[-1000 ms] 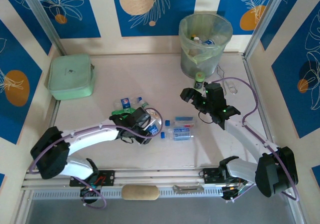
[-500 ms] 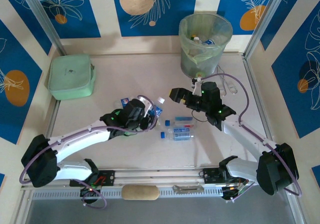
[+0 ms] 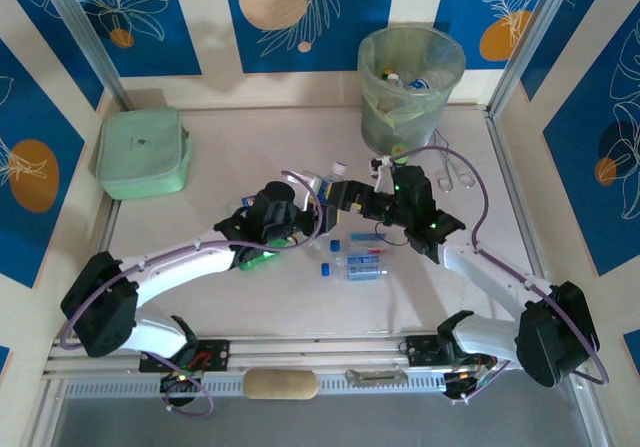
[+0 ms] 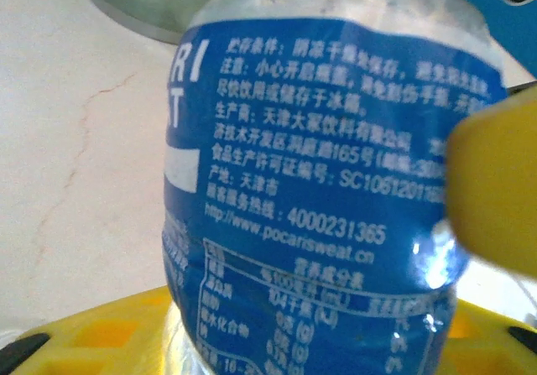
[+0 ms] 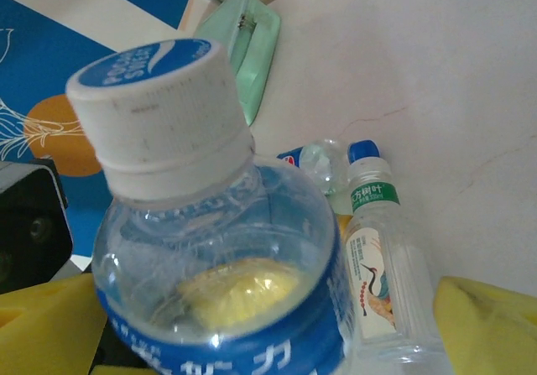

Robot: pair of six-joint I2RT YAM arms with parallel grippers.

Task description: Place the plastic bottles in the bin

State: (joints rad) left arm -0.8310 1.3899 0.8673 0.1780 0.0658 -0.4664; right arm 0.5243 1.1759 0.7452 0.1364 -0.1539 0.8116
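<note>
- Above the middle of the counter (image 3: 250, 157), the left tool (image 3: 308, 212) was clenched on a blue-labelled bottle (image 4: 336, 182), gripping it round the label and holding it off the surface, which left the neck and cap (image 5: 159, 106) free
- The right tool (image 3: 346, 193) stood spread wide at that free upper end, with a yellow pad (image 5: 491, 325) out to either side of the bottle's shoulder and neither seen pressing on it
- I judged this a handover in progress, and a sensible one, since the right arm sat on the bin's side of the counter
- The bin (image 3: 378, 117), round and grey with a pale green liner, stood at the far right of the counter, a short way from the held bottle, and a few bottles already lay inside it
- Just below the two tools, loose bottles (image 3: 365, 265) lay on their sides waiting, and a crane-labelled bottle (image 5: 382, 299) with a blue cap lay beneath the left tool
- The counter was pale, smooth and faintly veined, with nothing to snag a rolling bottle
- A mint-green pouch (image 3: 143, 152) sat at the far left corner, out of the way
- Wall panels (image 3: 300, 17) in blue and cream, printed with leaves and orange discs, closed the space in on three sides
</note>
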